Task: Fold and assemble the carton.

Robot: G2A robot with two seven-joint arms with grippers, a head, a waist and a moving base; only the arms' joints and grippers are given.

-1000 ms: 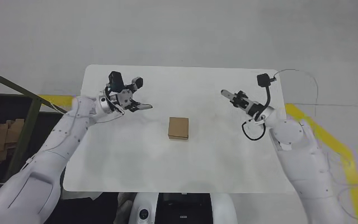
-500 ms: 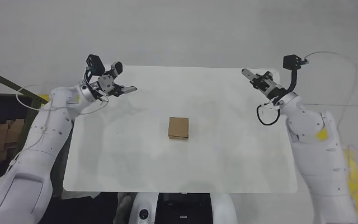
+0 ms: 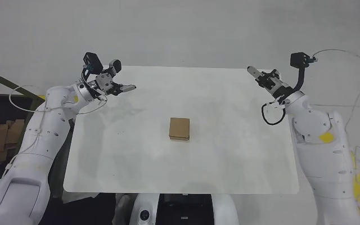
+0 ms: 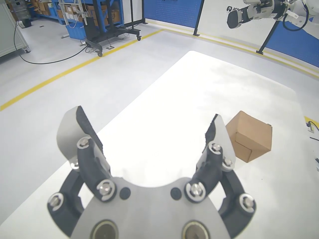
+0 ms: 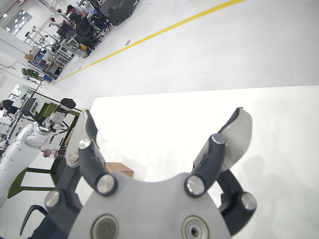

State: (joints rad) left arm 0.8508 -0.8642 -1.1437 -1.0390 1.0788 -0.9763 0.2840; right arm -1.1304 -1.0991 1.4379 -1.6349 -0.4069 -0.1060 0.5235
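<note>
A small brown carton (image 3: 180, 129) stands closed as a cube in the middle of the white table (image 3: 225, 163); it also shows as the carton (image 4: 250, 135) and as a corner of the carton (image 5: 119, 169). My left gripper (image 3: 125, 85) hangs open over the table's far left corner, well away from the carton, and its own camera shows the left gripper (image 4: 147, 121) with nothing between the fingers. My right gripper (image 3: 255, 72) is open at the far right corner, likewise the right gripper (image 5: 163, 120) holds nothing.
A green metal frame (image 3: 25, 112) and cardboard boxes (image 3: 8, 135) stand off the table's left side. Yellow floor tape (image 3: 315, 126) runs by the right side. The other arm's gripper (image 4: 239, 18) shows far off in the left wrist view.
Both arms have drawn back from the carton toward the table's far corners, the left one leftward, the right one rightward and farther away. The carton has not moved.
</note>
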